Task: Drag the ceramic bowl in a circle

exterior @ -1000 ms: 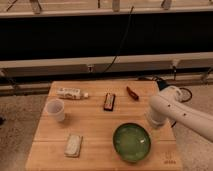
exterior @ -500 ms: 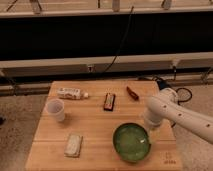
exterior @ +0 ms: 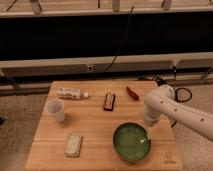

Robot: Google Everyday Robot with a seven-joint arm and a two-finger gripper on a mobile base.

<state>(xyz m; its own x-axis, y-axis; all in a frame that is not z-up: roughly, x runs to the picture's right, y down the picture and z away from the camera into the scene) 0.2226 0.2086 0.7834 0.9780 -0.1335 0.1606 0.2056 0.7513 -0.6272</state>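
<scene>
The ceramic bowl (exterior: 131,142) is wide, shallow and glossy green. It sits on the wooden table (exterior: 95,125) near the front right. My white arm (exterior: 159,104) reaches in from the right and bends down over the bowl. My gripper (exterior: 149,133) hangs at the bowl's right rim, at or just inside the edge. I cannot tell whether it touches the bowl.
A translucent white cup (exterior: 55,109) stands at the left. A white bottle (exterior: 70,93) lies at the back left. A dark bar (exterior: 109,101) and a red item (exterior: 132,93) lie at the back. A pale packet (exterior: 74,145) lies front left. A cable coil (exterior: 183,94) lies on the floor at the right.
My arm has shifted left and the gripper has come down to the bowl's right rim. The bowl has not visibly moved.
</scene>
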